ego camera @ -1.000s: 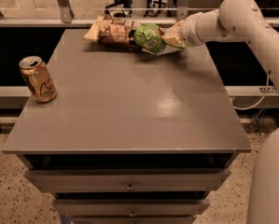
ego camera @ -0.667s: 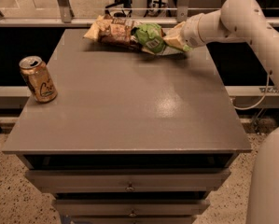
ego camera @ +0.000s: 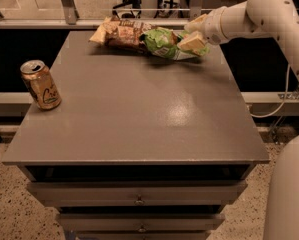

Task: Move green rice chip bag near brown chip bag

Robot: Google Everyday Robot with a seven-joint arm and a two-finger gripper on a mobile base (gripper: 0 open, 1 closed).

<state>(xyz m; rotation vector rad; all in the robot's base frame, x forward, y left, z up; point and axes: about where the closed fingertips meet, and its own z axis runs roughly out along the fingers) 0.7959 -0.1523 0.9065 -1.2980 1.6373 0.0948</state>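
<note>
The green rice chip bag lies on the grey table at the far edge. Its left end touches the brown chip bag, which lies flat to its left. My gripper reaches in from the right at the green bag's right end. Its cream fingers stand apart, one over the bag's end and one behind it. The bag rests on the table.
A gold drink can stands near the table's left edge. Drawers sit below the table's front. A railing runs behind the far edge. My white arm comes in from the upper right.
The green bag stays at about the same place by the brown bag, while the gripper has moved slightly right and up. The fingers are much wider apart now.
</note>
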